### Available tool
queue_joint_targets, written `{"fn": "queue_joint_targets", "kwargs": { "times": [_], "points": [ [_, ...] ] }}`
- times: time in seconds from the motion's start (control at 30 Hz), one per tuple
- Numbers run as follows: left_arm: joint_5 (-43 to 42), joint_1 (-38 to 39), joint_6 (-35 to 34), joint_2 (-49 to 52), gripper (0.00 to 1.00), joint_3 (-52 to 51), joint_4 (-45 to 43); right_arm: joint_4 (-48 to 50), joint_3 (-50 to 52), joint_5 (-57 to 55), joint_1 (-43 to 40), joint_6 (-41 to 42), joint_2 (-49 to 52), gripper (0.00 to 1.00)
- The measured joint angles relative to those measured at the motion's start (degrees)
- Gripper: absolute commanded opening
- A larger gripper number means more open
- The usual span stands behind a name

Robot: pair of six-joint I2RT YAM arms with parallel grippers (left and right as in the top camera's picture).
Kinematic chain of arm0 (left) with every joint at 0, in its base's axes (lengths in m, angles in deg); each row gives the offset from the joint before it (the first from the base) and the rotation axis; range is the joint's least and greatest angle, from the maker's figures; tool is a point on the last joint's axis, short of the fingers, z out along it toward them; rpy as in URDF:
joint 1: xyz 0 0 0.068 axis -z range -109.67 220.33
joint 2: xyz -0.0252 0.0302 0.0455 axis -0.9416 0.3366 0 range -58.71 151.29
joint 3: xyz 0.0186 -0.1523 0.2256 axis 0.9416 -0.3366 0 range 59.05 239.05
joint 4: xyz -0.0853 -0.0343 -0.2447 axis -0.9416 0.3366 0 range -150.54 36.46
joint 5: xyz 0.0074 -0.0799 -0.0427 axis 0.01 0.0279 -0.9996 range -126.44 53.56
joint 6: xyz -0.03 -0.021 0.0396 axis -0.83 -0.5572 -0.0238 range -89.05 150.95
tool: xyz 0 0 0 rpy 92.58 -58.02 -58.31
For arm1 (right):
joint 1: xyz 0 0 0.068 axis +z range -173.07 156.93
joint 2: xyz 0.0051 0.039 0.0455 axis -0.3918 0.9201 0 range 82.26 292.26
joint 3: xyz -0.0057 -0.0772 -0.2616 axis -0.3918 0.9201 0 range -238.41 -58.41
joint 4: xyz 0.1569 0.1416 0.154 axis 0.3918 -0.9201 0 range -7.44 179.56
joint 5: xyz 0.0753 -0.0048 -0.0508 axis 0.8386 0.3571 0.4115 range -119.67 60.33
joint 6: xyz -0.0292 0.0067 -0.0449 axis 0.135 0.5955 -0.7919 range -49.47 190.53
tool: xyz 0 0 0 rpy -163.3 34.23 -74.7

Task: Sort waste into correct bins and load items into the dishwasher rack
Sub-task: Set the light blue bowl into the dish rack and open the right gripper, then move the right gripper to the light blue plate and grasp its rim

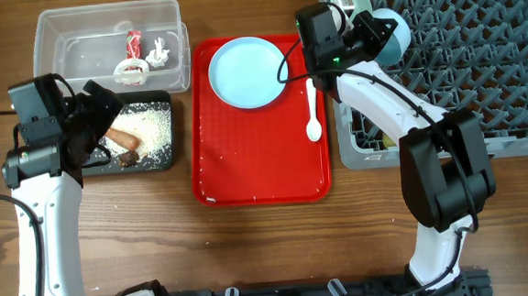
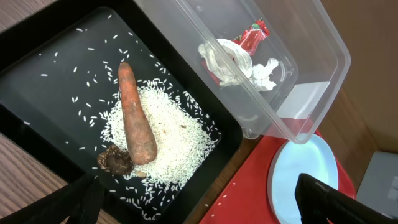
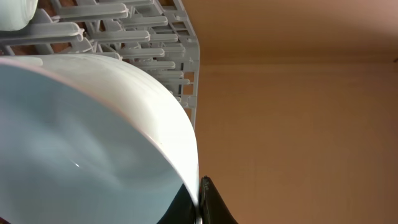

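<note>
**A:** So where are we on this?

**B:** Wrappers (image 2: 239, 59) are in the bin (image 1: 64, 32), and the carrot (image 2: 137, 118) and rice (image 2: 168, 137) are in the black tray (image 2: 37, 81). Our right claw (image 1: 378, 33) is clamped on the bowl (image 1: 396, 31) at the rack (image 1: 479, 61)'s left edge.

**A:** And the left?

**B:** Our left claw (image 2: 202, 202) is spread open and empty over the carrot. We reckon the plate (image 1: 246, 71) and spoon (image 1: 313, 117) on the red tray (image 1: 257, 176) are what's left to load.

No legible text anywhere, red wrapper (image 2: 252, 34) print unreadable
</note>
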Motion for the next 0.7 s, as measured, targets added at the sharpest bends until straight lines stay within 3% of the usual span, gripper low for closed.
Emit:
{"fn": "queue_joint_targets", "kwargs": {
  "times": [0.33, 0.43, 0.53, 0.57, 0.6, 0.7],
  "points": [
    [0.0, 0.0, 0.0, 0.0, 1.0, 0.0, 0.0, -4.0, 0.0, -1.31, 4.81, -0.87, 0.94, 0.05],
    [0.0, 0.0, 0.02, 0.0, 1.0, 0.0, 0.02, -6.1, -0.02, -1.01, 6.47, -0.96, 0.94, 0.3],
    [0.0, 0.0, 0.02, 0.0, 1.0, 0.0, 0.0, -8.02, 0.0, 1.62, 9.01, -1.16, 1.05, 0.42],
    [0.0, 0.0, 0.0, 0.0, 1.0, 0.0, 0.0, -8.0, 0.0, 2.34, 9.84, -1.14, 1.05, 0.55],
    [0.0, 0.0, 0.02, 0.0, 1.0, 0.0, 0.02, -8.0, 0.0, 3.04, 10.4, -1.05, 1.05, 0.61],
    [0.0, 0.0, 0.02, 0.0, 1.0, 0.0, 0.0, -7.93, 0.0, 4.42, 10.73, -0.61, 1.05, 0.71]
  ]
}}
